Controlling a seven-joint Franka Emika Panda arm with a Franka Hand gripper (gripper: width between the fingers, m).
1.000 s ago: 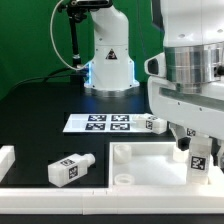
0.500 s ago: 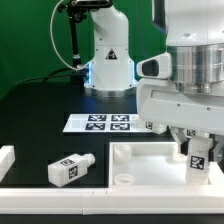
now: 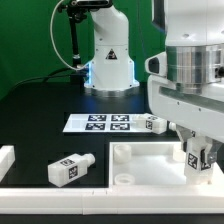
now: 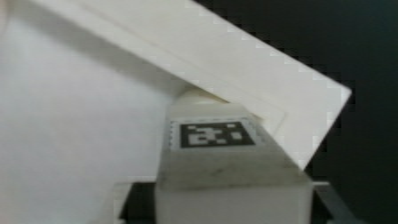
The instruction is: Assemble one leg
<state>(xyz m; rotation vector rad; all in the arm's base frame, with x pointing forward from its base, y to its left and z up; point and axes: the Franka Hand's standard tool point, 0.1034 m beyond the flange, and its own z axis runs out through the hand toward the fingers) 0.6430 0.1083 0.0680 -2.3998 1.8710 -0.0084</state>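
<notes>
Gripper: the gripper [image 3: 198, 160] sits low at the exterior view's right, closed on an upright leg [image 3: 199, 158] with a square tag; its fingers are partly hidden by the leg.
Held leg: it stands over the panel [image 3: 150, 160] near the right edge; whether its lower end touches is hidden.
Wrist view: the leg [image 4: 219, 160] fills the middle with its tag facing the camera, dark fingers [image 4: 137, 205] at its sides, the panel's [image 4: 89, 110] corner behind.
Other legs: one leg [image 3: 70, 168] lies on the table, near left; another [image 3: 153, 123] lies beside the marker board [image 3: 97, 123], partly hidden by the arm.
</notes>
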